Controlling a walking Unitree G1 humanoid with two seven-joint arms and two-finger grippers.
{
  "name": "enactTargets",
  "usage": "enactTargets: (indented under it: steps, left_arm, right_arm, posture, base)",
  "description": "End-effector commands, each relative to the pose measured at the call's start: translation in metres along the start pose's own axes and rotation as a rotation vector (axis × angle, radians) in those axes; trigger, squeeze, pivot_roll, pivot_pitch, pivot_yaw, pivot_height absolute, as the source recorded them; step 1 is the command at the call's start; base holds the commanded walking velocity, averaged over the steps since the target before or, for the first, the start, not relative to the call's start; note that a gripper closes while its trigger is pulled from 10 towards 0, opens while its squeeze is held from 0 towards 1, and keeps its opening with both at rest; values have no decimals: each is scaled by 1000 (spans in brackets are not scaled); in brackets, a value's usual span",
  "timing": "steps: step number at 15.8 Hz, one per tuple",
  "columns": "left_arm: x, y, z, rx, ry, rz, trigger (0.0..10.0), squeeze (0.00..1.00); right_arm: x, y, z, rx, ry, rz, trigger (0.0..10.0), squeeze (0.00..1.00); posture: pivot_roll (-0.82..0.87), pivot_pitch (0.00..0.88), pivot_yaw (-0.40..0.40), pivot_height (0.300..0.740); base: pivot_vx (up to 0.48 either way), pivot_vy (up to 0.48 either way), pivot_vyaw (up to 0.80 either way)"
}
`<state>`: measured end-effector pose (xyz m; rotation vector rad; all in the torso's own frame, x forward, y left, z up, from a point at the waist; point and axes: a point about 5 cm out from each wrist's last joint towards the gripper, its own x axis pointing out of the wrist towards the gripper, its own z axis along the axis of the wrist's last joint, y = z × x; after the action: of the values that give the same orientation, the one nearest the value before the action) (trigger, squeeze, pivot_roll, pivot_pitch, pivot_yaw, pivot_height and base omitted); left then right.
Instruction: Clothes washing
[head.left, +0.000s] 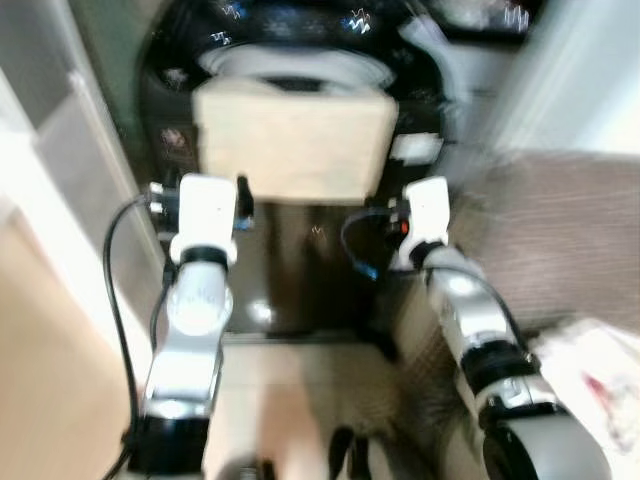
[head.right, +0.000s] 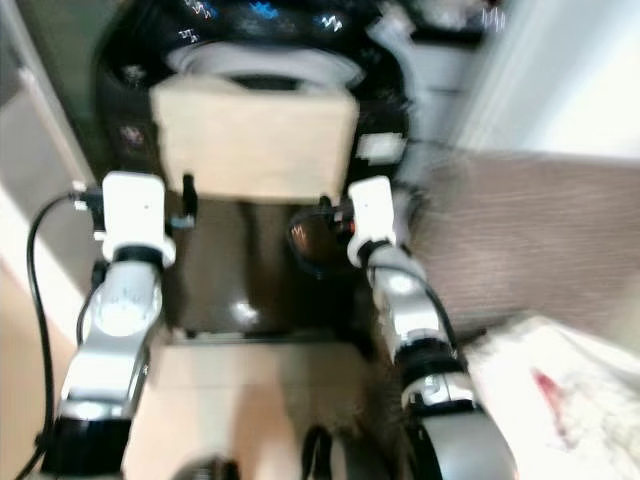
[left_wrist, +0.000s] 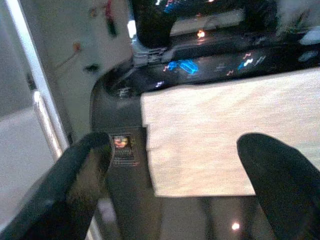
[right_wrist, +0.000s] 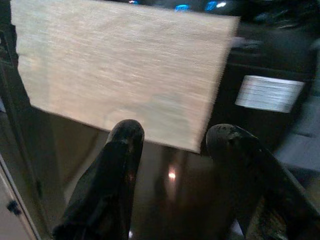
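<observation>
Left gripper (left_wrist: 170, 165): jaws wide apart, nothing between them, aimed at the lower left corner of a beige cloth (head.left: 292, 135). The fingers (left_wrist: 82, 175) are close to the cloth's edge but apart from it.

Right gripper (right_wrist: 172, 150): jaws also open and empty, pointed at the cloth's lower right edge, near but not touching, as far as the wrist view shows.

Cloth: a flat rectangular piece, draped over the front rim of a dark, glossy washing machine (head.left: 300, 270). Its upper part lies at the light ring of the drum opening (head.left: 290, 65); its lower part hangs down the machine's front panel. It does not appear to be inside the drum. Blue lights show along the machine's top, probably the control panel; too blurred to read.

Both silver arms reach forward, one to each side of the hanging cloth. Head views are motion-blurred. To the robot's right, a brownish carpet (head.left: 560, 240) and a pale patterned fabric (head.left: 600, 375) on the floor.

Progress, judged: early stage. The cloth is at the machine but not loaded. Remaining: push it into the drum, close up, start the wash.
</observation>
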<state>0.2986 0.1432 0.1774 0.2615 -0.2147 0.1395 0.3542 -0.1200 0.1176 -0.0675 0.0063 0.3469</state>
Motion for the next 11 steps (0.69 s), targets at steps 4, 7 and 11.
enactTargets:
  steps: [4, 7, 11]
  left_arm:
    - [2, -3, 8, -22, -38, -22, 10000, 0]
    - [5, -2, 8, -1, -44, -15, 10000, 0]
    - [6, -4, 9, 0, -56, -31, 10000, 0]
  right_arm:
    - [4, -2, 9, -7, -36, 2, 10000, 0]
    - [2, -12, 7, 7, -30, -40, 10000, 0]
    - [-3, -23, 4, -4, -37, -104, 10000, 0]
  posture:
    - [53, 17, -45, 732]
    - [48, 8, -43, 732]
    - [36, 0, -37, 732]
  base:
    - [0, 480, -527]
    - [0, 0, -567]
    - [0, 0, -620]
